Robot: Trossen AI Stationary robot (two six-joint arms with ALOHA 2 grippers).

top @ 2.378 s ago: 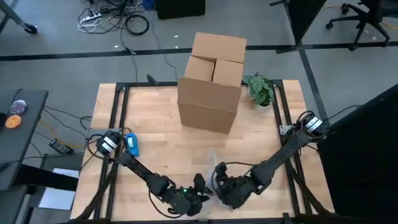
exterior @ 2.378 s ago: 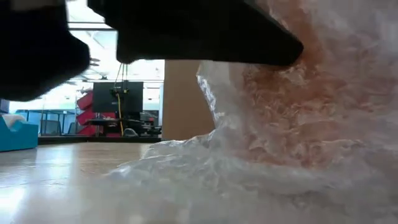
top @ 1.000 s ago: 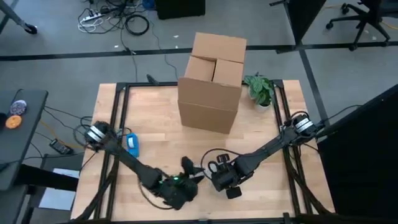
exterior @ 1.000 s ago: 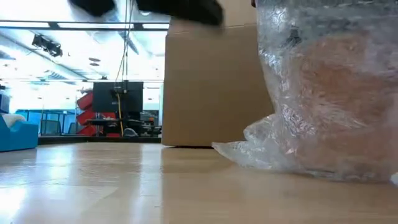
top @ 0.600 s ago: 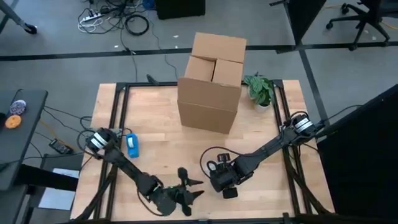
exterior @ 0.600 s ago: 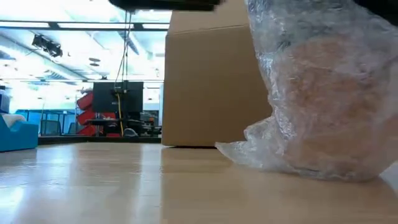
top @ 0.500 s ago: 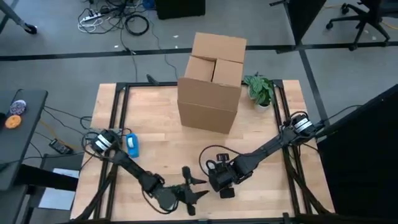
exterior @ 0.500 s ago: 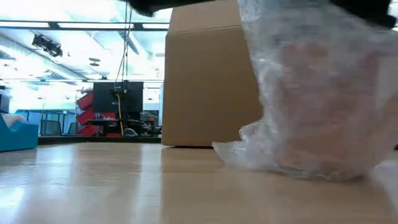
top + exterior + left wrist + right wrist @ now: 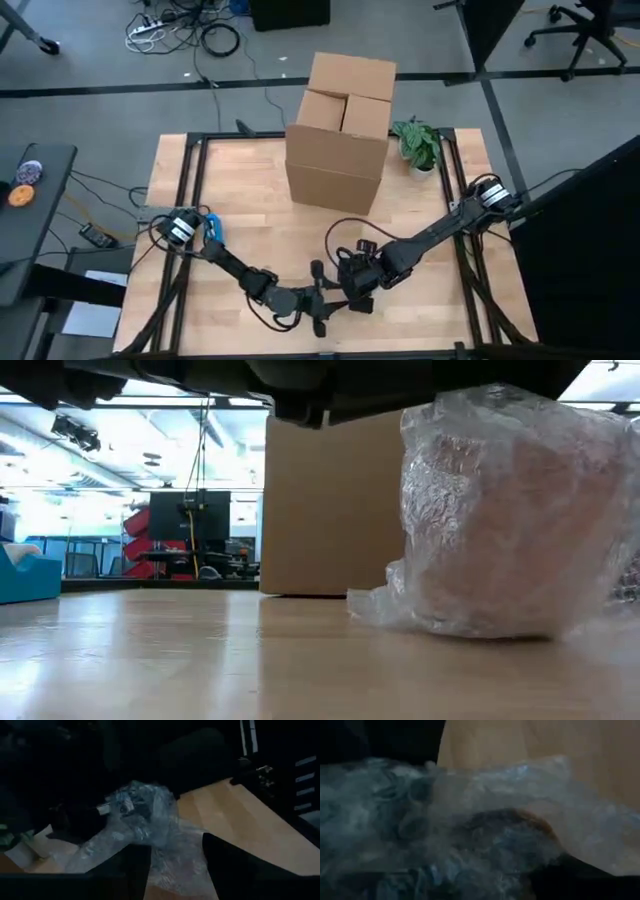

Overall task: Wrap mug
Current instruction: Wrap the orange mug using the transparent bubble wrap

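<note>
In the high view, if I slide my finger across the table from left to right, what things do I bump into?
Blue object → left gripper → right gripper, close beside it → potted plant at the far edge. The cardboard box overlaps the middle, so it is left out.

The mug (image 9: pixel 500 525) was only a brownish shape behind crinkled bubble wrap (image 9: pixel 440 600), its handle and rim impossible to make out. From above, the arms covered it, and whether the right gripper (image 9: pixel 352 283) was clamped stayed unclear
</note>
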